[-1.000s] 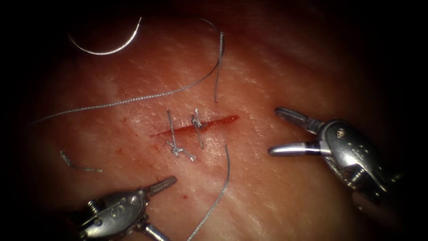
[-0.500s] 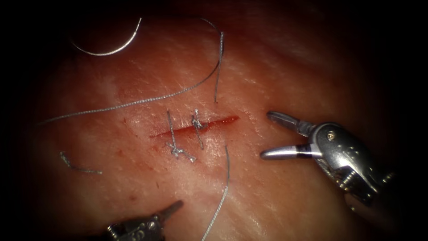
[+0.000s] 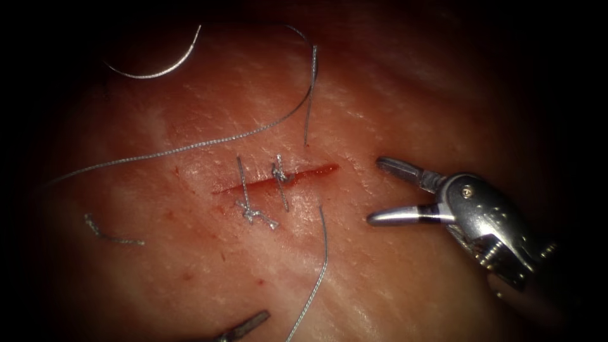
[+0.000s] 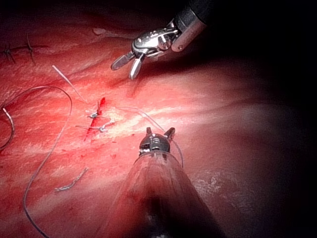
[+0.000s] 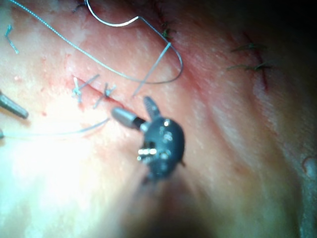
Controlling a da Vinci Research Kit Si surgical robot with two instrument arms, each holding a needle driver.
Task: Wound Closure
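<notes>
The cut (image 3: 275,180) runs across the tissue (image 3: 392,95) and carries two knotted stitches (image 3: 253,212). The curved needle (image 3: 152,69) lies free on the tissue far up and left of the cut, held by neither tool. Its thread (image 3: 209,142) sweeps right, arcs over and ends above the cut. A second strand (image 3: 316,272) runs down from the cut's lower edge. My right tool (image 3: 375,191) stands open and empty just right of the cut. My left tool (image 3: 250,323) is low at the picture's edge; in the left wrist view its jaws (image 4: 159,131) stand slightly apart, beside that strand.
A short cut end of thread (image 3: 111,234) lies on the tissue at the left. Red fluid fills the cut and dots the surface below it. Older dark stitches (image 5: 247,57) sit on the tissue in the right wrist view.
My left tool has drawn back down towards the picture's lower edge, its jaws narrowing. My right tool has shifted a little left towards the cut, still open. The needle has not moved; the threads have shifted slightly.
</notes>
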